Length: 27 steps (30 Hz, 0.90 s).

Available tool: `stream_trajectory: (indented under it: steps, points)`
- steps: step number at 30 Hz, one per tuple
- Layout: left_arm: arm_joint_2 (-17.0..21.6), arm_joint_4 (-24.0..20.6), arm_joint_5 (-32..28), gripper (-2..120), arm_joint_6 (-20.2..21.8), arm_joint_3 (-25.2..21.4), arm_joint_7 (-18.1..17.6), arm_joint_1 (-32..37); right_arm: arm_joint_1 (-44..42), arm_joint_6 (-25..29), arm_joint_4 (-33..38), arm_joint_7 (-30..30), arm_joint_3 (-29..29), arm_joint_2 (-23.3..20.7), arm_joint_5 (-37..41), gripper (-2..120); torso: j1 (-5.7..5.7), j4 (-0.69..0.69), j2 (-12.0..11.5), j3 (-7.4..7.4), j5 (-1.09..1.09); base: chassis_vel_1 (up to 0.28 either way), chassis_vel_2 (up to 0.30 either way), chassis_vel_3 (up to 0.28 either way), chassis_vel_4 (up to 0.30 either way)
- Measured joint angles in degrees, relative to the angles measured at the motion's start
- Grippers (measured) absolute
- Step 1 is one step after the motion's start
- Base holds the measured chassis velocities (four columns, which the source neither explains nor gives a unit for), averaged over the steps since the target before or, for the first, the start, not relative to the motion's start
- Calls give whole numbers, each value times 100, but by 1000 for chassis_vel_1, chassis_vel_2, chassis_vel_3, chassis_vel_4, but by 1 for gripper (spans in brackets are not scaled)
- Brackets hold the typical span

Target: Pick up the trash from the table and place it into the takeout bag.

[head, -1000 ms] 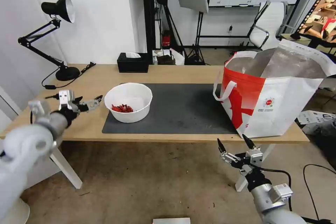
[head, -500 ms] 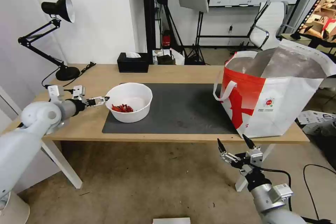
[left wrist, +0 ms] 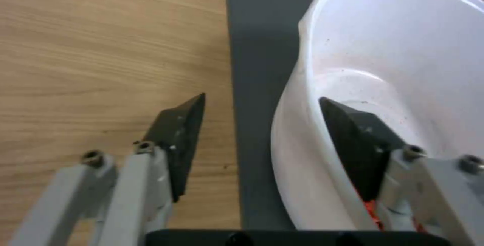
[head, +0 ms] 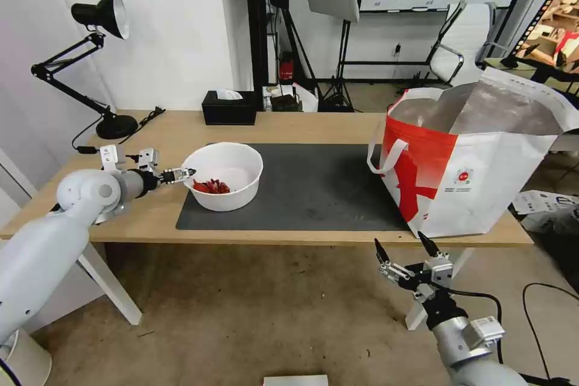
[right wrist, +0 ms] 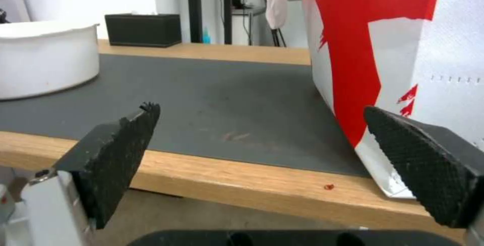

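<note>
At the mat's left end, the left gripper point(head: 184, 173) straddles the white bowl point(head: 222, 176) rim, fingers spread, one inside, one outside. Below the table point(head: 289, 126) edge near the takeout bag point(head: 476, 169), the right gripper point(head: 403, 248) hangs wide open.

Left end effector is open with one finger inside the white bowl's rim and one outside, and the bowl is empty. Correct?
Not quite. The white bowl isn't empty: the head view shows red scraps in its bottom. The rest holds: in the left wrist view the left end effector is open, straddling the rim, one finger inside and one outside.
</note>
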Motion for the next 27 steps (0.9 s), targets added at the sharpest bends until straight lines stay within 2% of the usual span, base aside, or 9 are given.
stream_trajectory:
  steps: [2, 6, 8, 10, 13, 14, 16, 22, 27]
  points:
    - [7, -22, -43, 47, 29, 16, -29, -6, 0, 0, 0, 0, 0, 0, 0, 100, 0, 0, 0, 0, 0, 0, 0, 0, 0]
    - [7, -27, -48, 37, 35, 17, -50, -7, 0, 0, 0, 0, 0, 0, 0, 100, 0, 0, 0, 0, 0, 0, 0, 0, 0]
    - [9, -47, -64, 25, 47, 17, -66, -6, 0, 0, 0, 0, 0, 0, 0, 100, 0, 0, 0, 0, -2, 0, 0, 0, 0]
    - [14, -56, -73, 22, 48, 18, -66, -6, 0, 0, 0, 0, 0, 0, 0, 100, 0, 0, 0, 0, -2, 0, 0, 0, 0]
    - [23, -71, -133, 7, 14, 19, -107, -9, 0, 0, 0, 0, 0, 0, 0, 100, 0, 0, 0, 0, -2, 0, 0, 0, 0]
    - [23, -71, -133, 7, 14, 19, -107, -9, 0, 0, 0, 0, 0, 0, 0, 100, 0, 0, 0, 0, -2, 0, 0, 0, 0]
    - [12, -83, -173, 0, -37, 21, -153, -9, 0, 0, 0, 0, 0, 0, 0, 100, 0, 0, 0, 0, -2, 0, 0, 0, 0]
    - [-7, -102, -290, 0, -102, -12, -201, 25, 0, 0, 0, 0, 0, 0, 0, 100, 0, 0, 0, 0, 0, 0, 0, 0, 0]
    - [-44, -333, -405, 0, -420, -61, -218, -2, 0, 0, 0, 0, 0, 0, 0, 100, 0, 1, 0, 1, -2, 0, 0, 0, 0]
